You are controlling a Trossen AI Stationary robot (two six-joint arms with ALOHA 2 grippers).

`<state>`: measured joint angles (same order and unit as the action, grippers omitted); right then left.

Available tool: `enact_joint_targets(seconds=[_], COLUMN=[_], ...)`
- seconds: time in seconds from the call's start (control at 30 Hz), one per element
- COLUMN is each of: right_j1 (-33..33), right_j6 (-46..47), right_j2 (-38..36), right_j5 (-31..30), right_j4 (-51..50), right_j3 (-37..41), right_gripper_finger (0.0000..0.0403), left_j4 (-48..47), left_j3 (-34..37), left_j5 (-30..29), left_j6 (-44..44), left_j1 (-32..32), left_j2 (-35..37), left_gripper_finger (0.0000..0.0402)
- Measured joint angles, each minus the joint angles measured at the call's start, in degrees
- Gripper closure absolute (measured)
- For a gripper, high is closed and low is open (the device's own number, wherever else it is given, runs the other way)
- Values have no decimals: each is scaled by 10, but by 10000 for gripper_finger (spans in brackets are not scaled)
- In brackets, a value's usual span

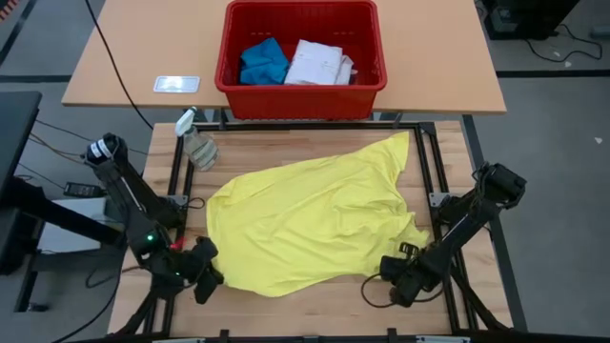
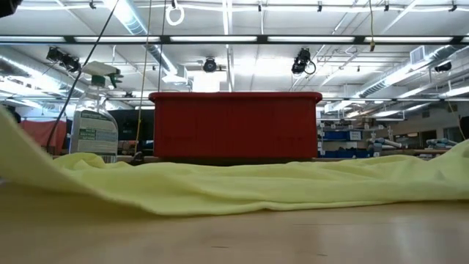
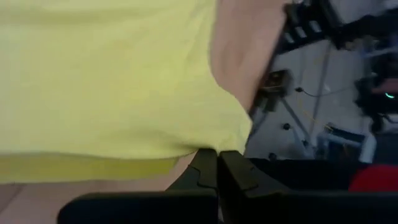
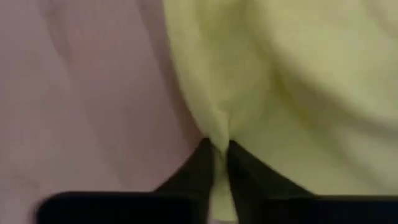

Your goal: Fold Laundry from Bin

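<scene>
The laundry on the wooden table (image 1: 324, 310) is a bright yellow T-shirt (image 1: 315, 224), spread out and rumpled; the low view shows it as a low ridge (image 2: 242, 187). My left gripper (image 1: 205, 272) is at its near left corner, shut on it. My right gripper (image 1: 389, 272) is at its near right edge, closing on a fold. The red bin (image 1: 300, 57) stands on the far table with a blue piece (image 1: 262, 62) and a white shirt (image 1: 319, 62) inside. My left gripper pinches the T-shirt's edge at its near left corner (image 3: 202, 149) between the free ends of its two fingers, slanting down. The cloth there rises off the table (image 2: 15, 147); the rest lies flat. My right gripper pinches a narrow fold of the T-shirt's near right edge (image 4: 221, 140) between its two fingers, coming from above and pointing down. The cloth runs back between the fingers. The shirt beside the hold rises a little at the right (image 2: 458, 150).
A clear spray bottle (image 1: 195, 141) stands at the table's far left, beside the shirt. A black metal frame (image 1: 438, 171) borders the table. A white card (image 1: 177, 84) lies on the far table left of the bin. Bare wood shows along the near edge.
</scene>
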<state>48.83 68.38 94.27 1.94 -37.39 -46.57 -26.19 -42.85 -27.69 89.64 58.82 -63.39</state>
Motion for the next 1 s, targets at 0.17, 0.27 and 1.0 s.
enact_joint_targets(seconds=[0.17, 0.27, 1.0], right_j1=[3, 6, 1], right_j6=[-42, -78, 179], right_j2=[-53, -78, -91], right_j5=[130, 231, 481], right_j4=[-9, 7, 381], right_j3=[-17, -24, -29], right_gripper_finger=[396, 398, 296], left_j4=[112, 122, 215], left_j3=[0, -1, 0], left_j5=[126, 162, 219], left_j6=[-171, -206, -40], left_j1=[24, 36, 36], left_j2=[2, 0, -164], left_gripper_finger=[401, 401, 277])
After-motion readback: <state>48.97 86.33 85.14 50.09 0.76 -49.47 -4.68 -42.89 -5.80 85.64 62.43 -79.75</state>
